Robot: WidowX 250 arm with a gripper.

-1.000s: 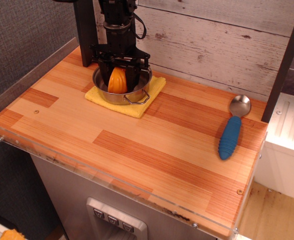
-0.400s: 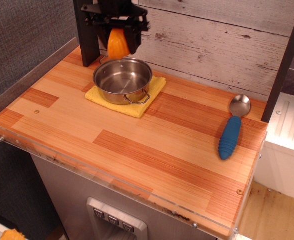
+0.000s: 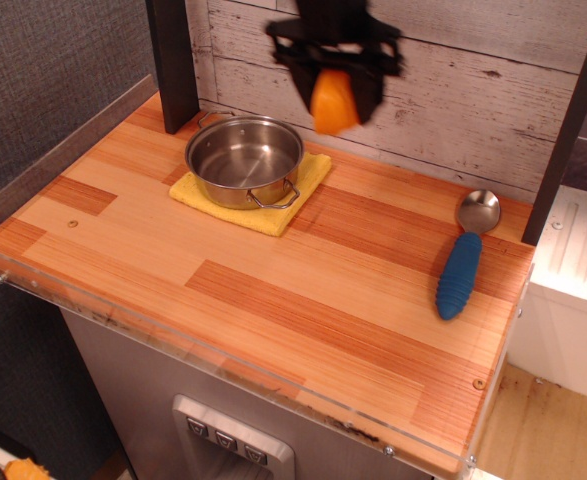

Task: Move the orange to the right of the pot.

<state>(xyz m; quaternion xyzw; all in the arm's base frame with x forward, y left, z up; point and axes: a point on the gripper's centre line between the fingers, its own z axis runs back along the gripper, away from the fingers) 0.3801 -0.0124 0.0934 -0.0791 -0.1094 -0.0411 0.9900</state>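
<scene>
The orange (image 3: 334, 102) is a small ribbed orange piece held in the air between the black fingers of my gripper (image 3: 336, 98), which is shut on it. It hangs well above the table, to the right of the pot and in front of the plank wall. The pot (image 3: 244, 158) is a shiny round steel pot with two loop handles. It stands empty on a yellow cloth (image 3: 256, 192) at the back left of the wooden table. The image of the gripper is a little blurred.
A metal spoon with a blue handle (image 3: 464, 262) lies at the right side of the table. A black post (image 3: 171, 62) stands behind the pot at the back left. A dark upright bar (image 3: 568, 120) stands at the right edge. The table (image 3: 273, 300) has a transparent rim at the front.
My gripper lifted the orange out of the pot, rose above it, then moved to the right. The pot is now empty and has not moved.
</scene>
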